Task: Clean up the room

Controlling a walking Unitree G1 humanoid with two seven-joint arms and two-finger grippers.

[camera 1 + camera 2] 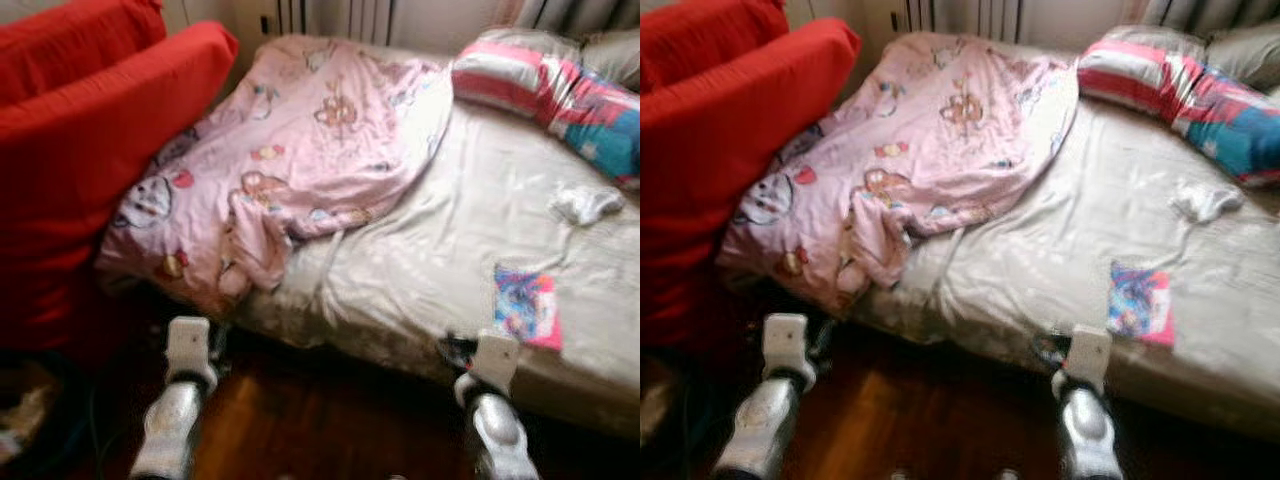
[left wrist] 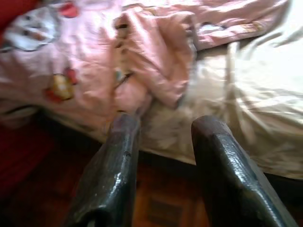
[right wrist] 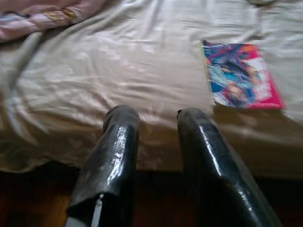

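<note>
- Plainly the tidying has hardly begun, judging by how things lie: the bed (image 1: 420, 270) takes up most of the middle and right of the head views, its pale sheet wrinkled and nothing on it squared away.
- Next in size, the red cushions (image 1: 90, 130) lean against the bed's side in the upper left of the frame; whether they belong there I cannot tell.
- Then the pink blanket (image 1: 300, 150) lies rumpled across the upper centre, one corner bunched and hanging toward the lower left edge of the mattress. It looks like the biggest job left.
- A striped pillow (image 1: 545, 90) sits askew in the upper right corner.
- Further down, the colourful magazine (image 1: 526, 306) lies flat on the sheet at lower right, near the mattress edge, not yet picked up.
- A small white crumpled cloth (image 1: 585, 203) rests at right, between pillow and magazine.
- Lastly, the left gripper (image 2: 161, 137) hovers with fingers parted and empty just short of the blanket's bunched corner; the right gripper (image 3: 156, 120) is likewise spread and empty, near the bed edge beside the magazine.
</note>
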